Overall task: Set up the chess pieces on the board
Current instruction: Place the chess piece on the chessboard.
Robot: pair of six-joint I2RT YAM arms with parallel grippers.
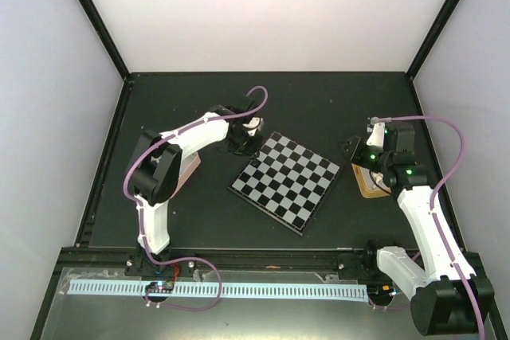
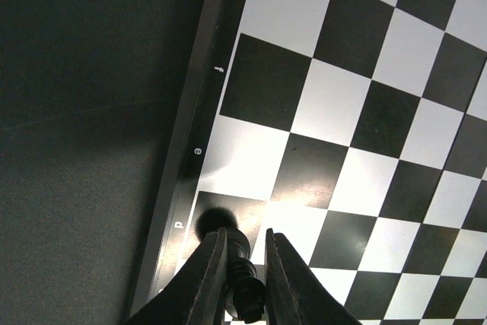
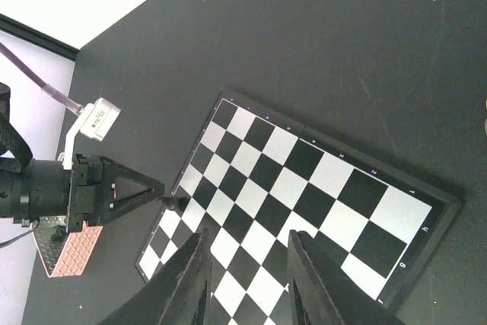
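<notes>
Black piece (image 2: 242, 283) in left gripper (image 2: 245, 235); board (image 2: 335, 112) rim lettered d–g

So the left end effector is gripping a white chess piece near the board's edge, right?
No: the left wrist view shows the left end effector gripping a black chess piece, not a white one, near the board's edge.

Pale walls (image 1: 48, 117); dark tabletop (image 1: 319, 101)

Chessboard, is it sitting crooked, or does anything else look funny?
Yes: the black-and-pale checkered chessboard lies turned cornerwise on the dark table, not square with its edges. Nothing looks spilled or broken; the left gripper holds a small black chess piece.
</notes>
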